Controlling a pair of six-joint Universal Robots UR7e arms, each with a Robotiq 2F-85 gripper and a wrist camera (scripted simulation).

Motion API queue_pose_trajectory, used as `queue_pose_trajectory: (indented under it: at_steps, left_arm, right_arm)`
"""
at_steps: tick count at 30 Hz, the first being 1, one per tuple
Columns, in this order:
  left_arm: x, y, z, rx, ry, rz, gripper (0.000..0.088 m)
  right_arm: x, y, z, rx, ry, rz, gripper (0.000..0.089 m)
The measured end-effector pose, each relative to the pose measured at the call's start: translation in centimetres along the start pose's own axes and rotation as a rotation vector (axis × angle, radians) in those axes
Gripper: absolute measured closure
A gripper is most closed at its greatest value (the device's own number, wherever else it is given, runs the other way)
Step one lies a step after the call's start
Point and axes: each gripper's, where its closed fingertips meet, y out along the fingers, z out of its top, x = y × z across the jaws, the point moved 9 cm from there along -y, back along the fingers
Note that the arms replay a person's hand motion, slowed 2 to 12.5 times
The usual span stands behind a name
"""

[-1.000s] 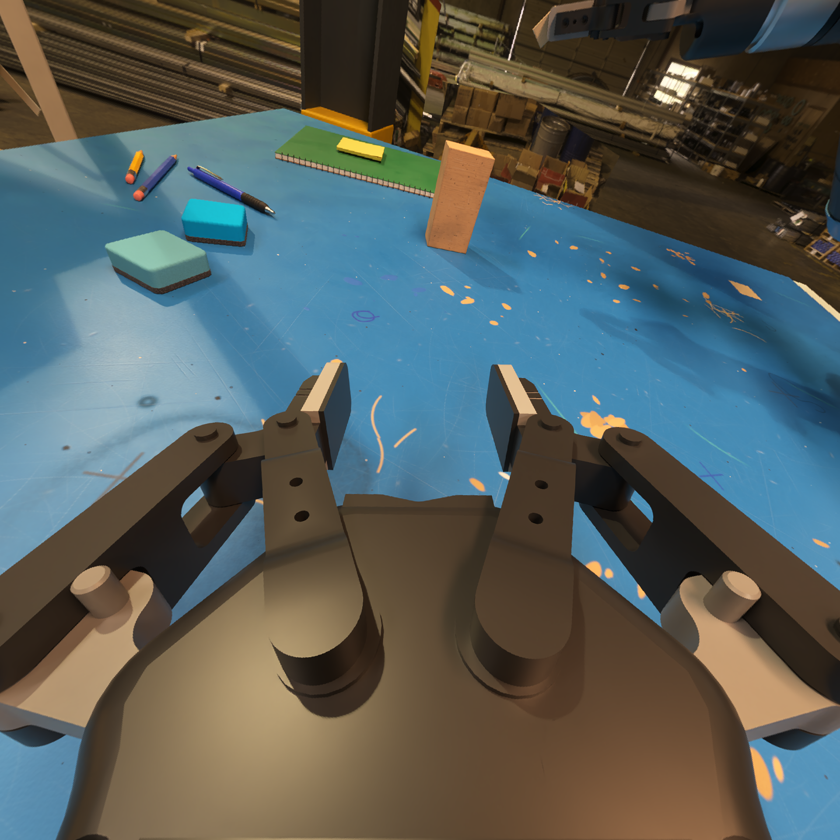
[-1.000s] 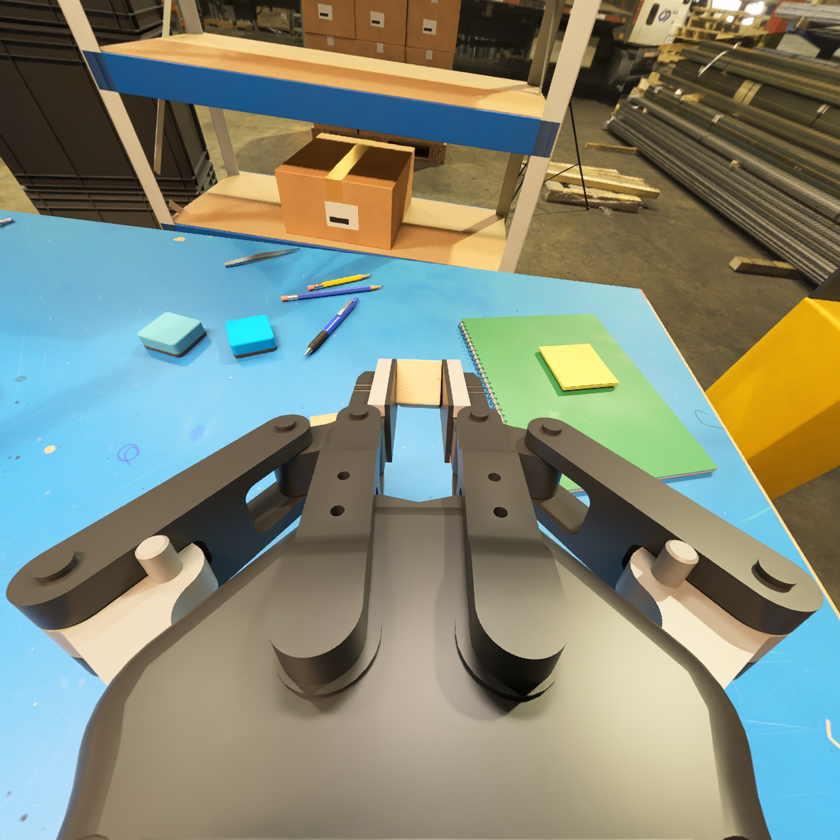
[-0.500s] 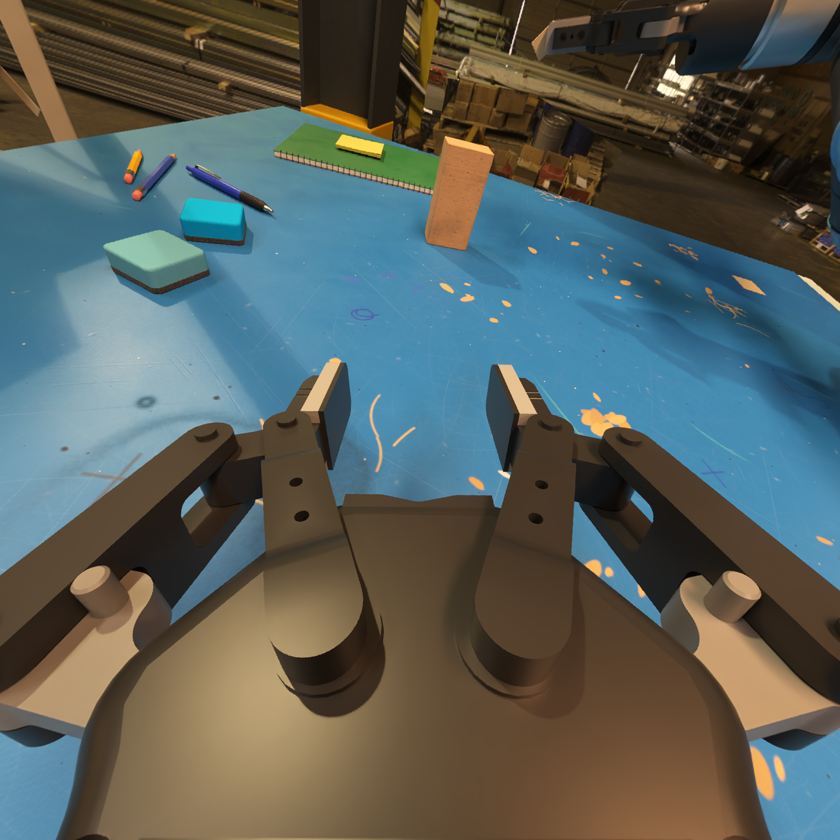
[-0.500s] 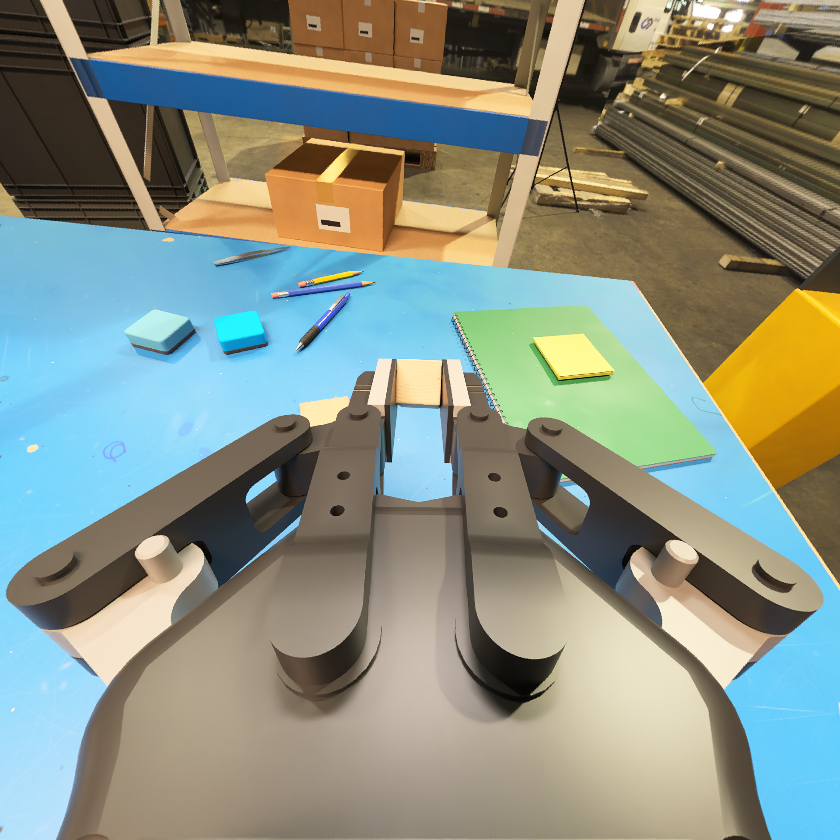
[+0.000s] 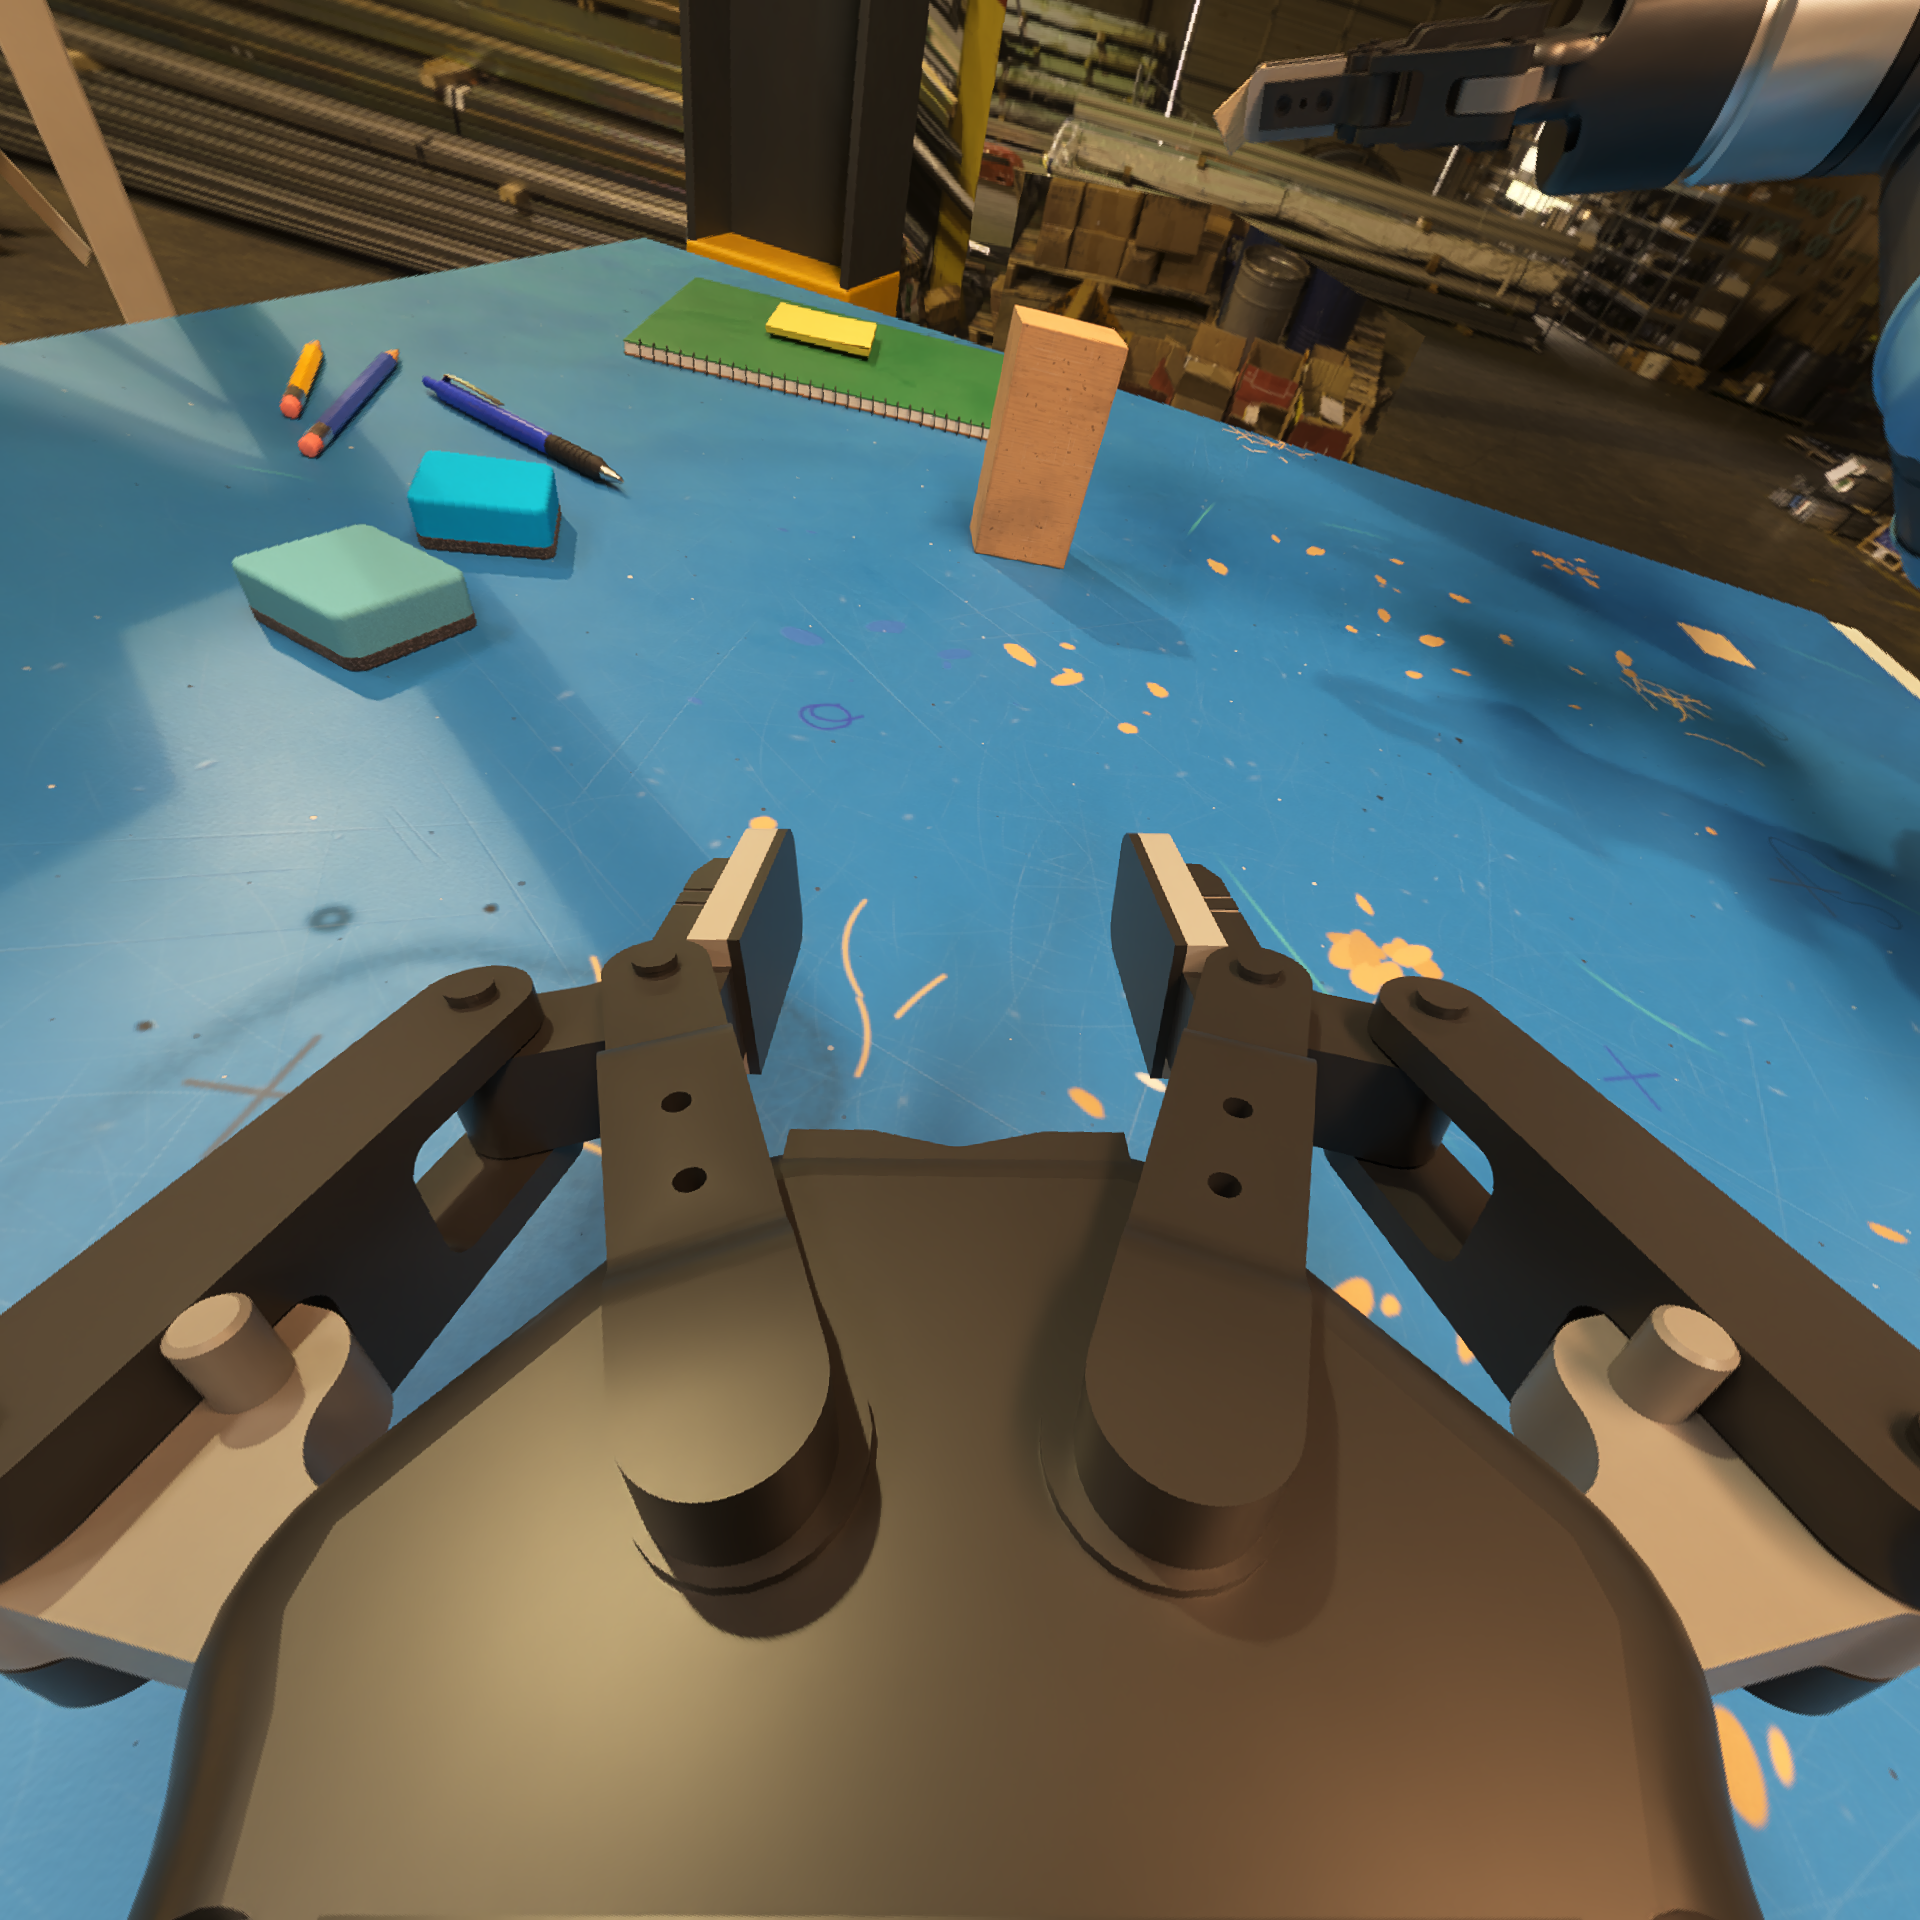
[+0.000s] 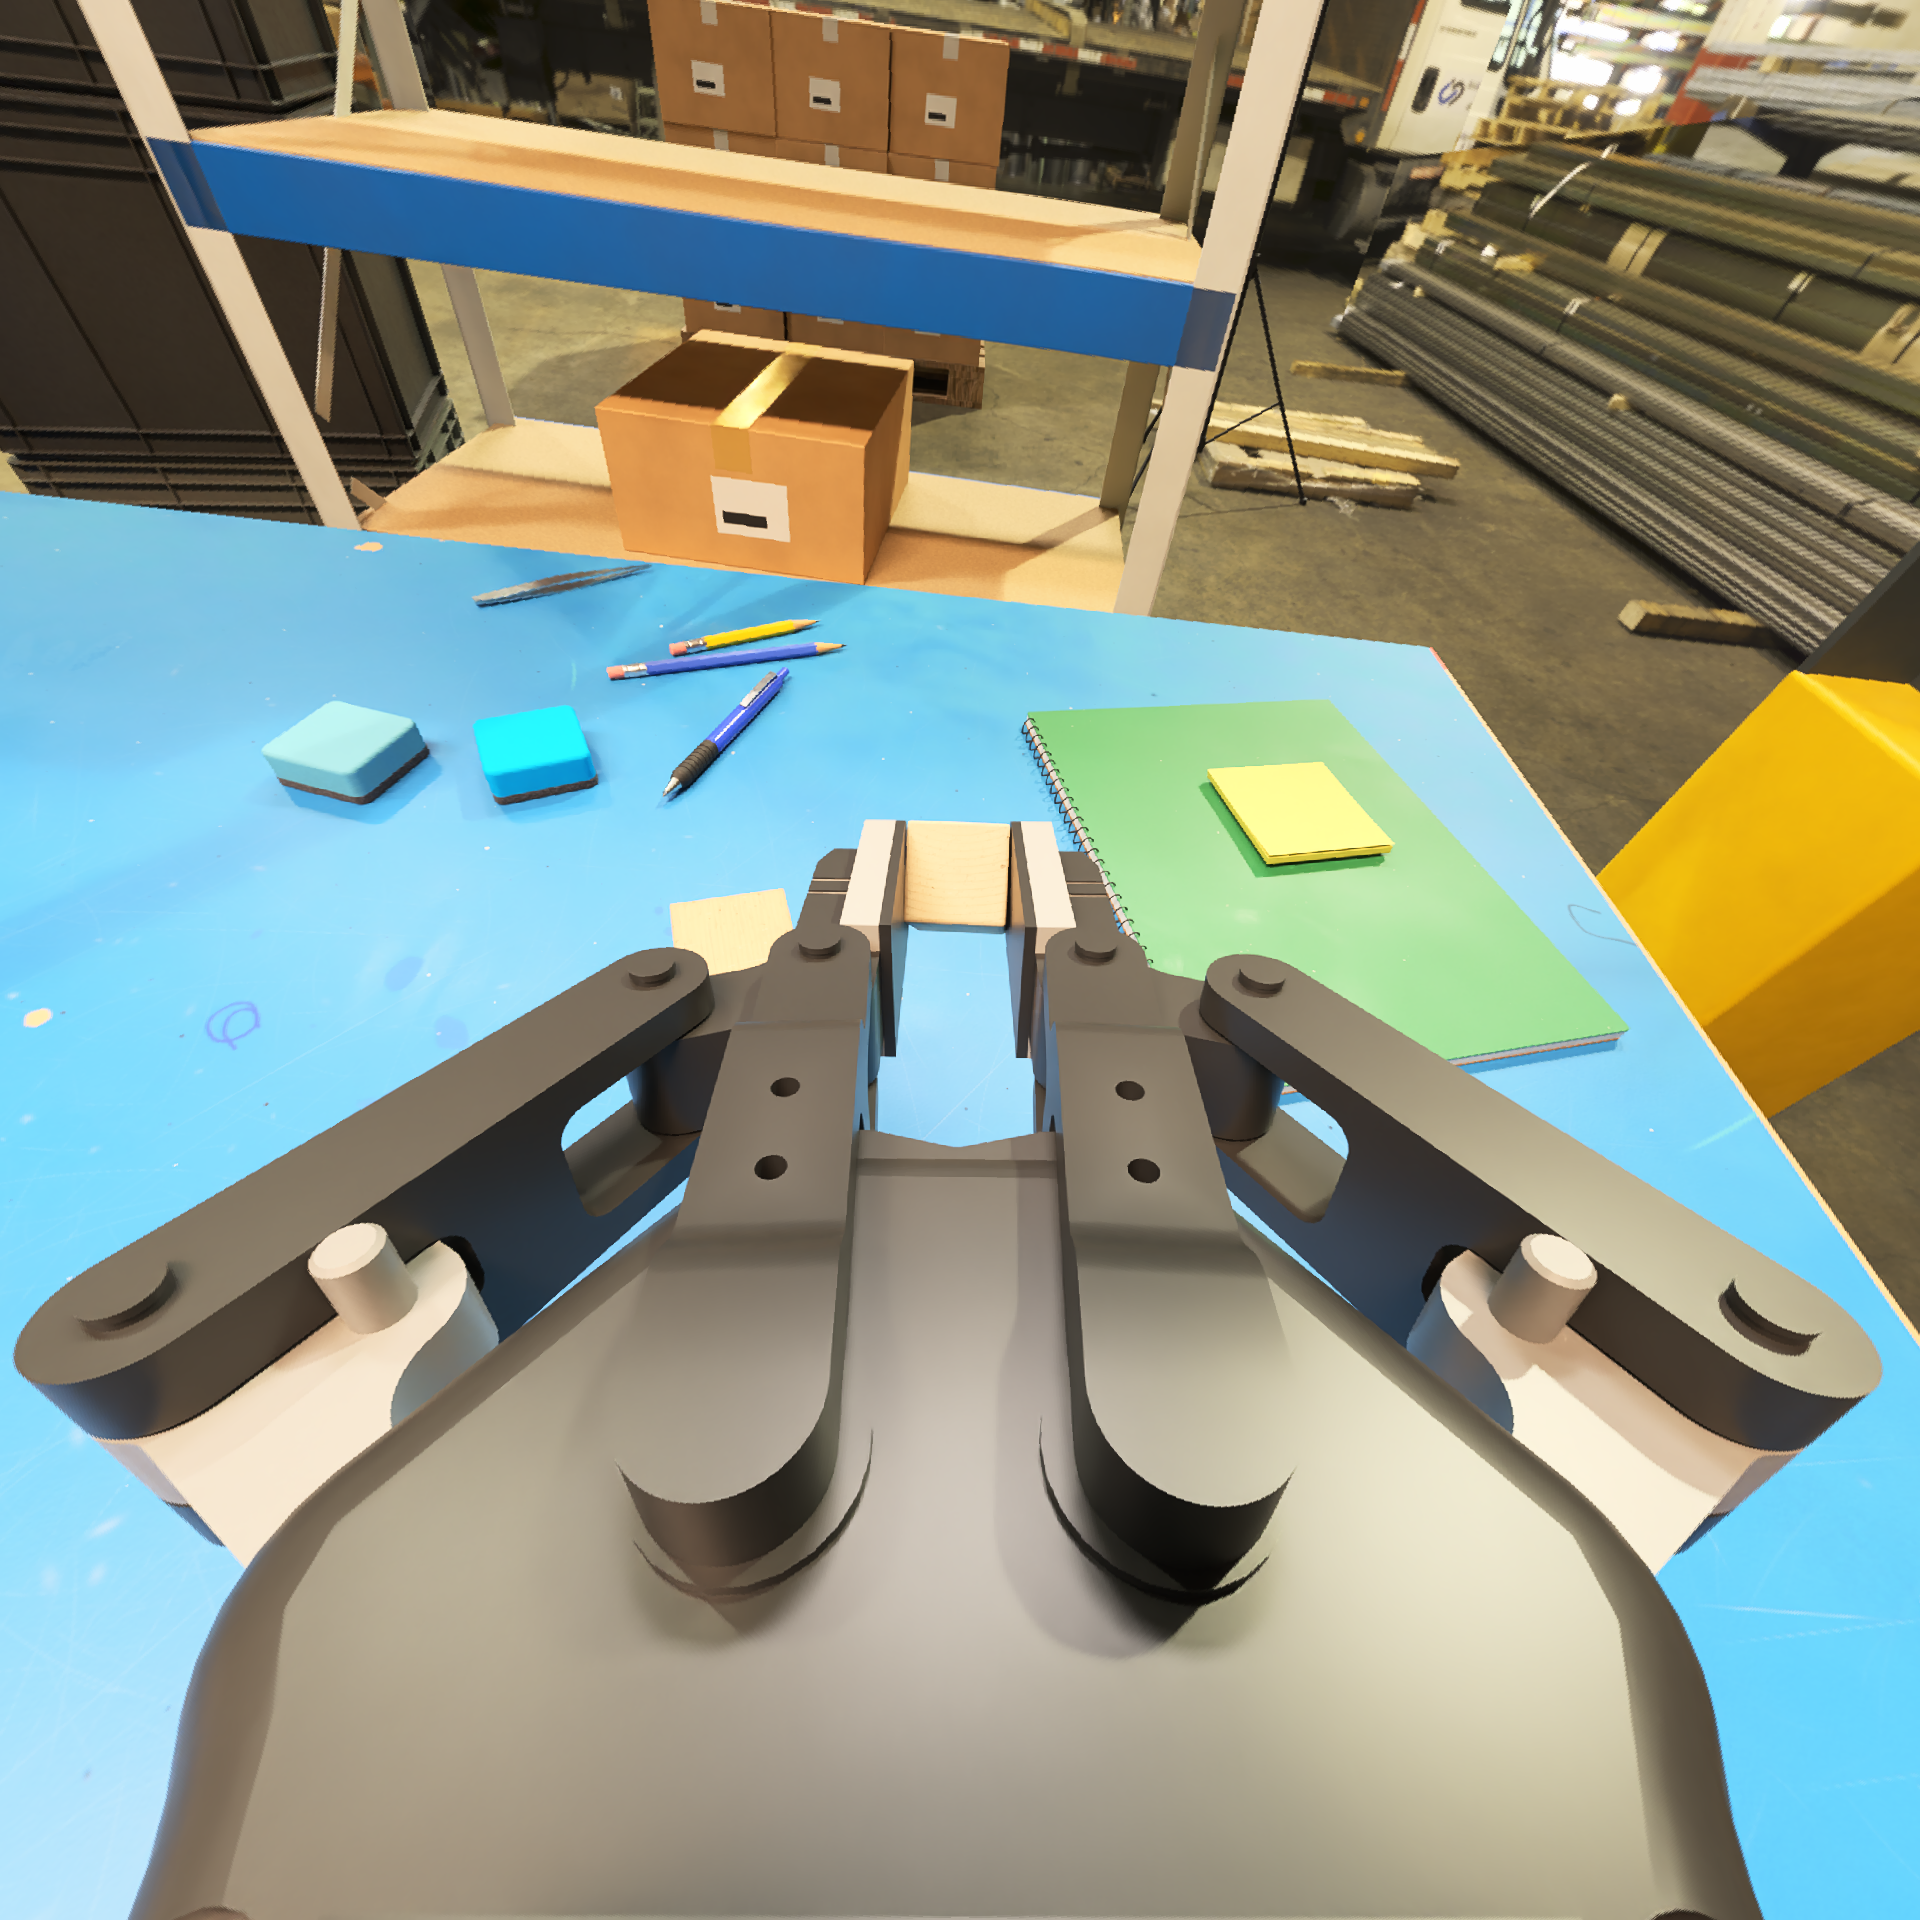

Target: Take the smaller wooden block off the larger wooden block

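Note:
The larger wooden block (image 5: pixel 1044 436) stands upright on the blue table (image 5: pixel 1351 831), alone, with nothing on top. In the right wrist view only its pale top (image 6: pixel 727 925) shows, below and left of my fingers. My right gripper (image 6: pixel 956 864) is shut on the smaller wooden block (image 6: pixel 956 883) and holds it high above the table, right of the larger block. That gripper also shows at the top right of the left wrist view (image 5: pixel 1278 99). My left gripper (image 5: pixel 956 914) is open and empty, low over the table, well short of the larger block.
A green spiral notebook (image 6: pixel 1351 935) with a yellow sticky pad (image 6: pixel 1294 810) lies right of the block. Two blue erasers (image 6: pixel 343 748) (image 6: pixel 535 750), a pen (image 6: pixel 727 732) and two pencils (image 6: pixel 727 655) lie to the left. A shelf rack with a cardboard box (image 6: pixel 758 457) stands beyond the table's far edge.
My right gripper has moved the smaller block slightly lower and away from the larger block, whose top now shows beside my left finger. The left gripper has barely moved.

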Motion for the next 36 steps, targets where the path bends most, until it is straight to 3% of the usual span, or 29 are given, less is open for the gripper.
queue_pose_trajectory:
  at_steps: [36]
  left_arm:
    - [0.19, 0.19, 0.0, -0.008, 0.008, 0.006, 0.0338]
  right_arm:
    - [-0.64, -0.54, -0.59, -0.015, -0.104, -0.04, 0.0721]
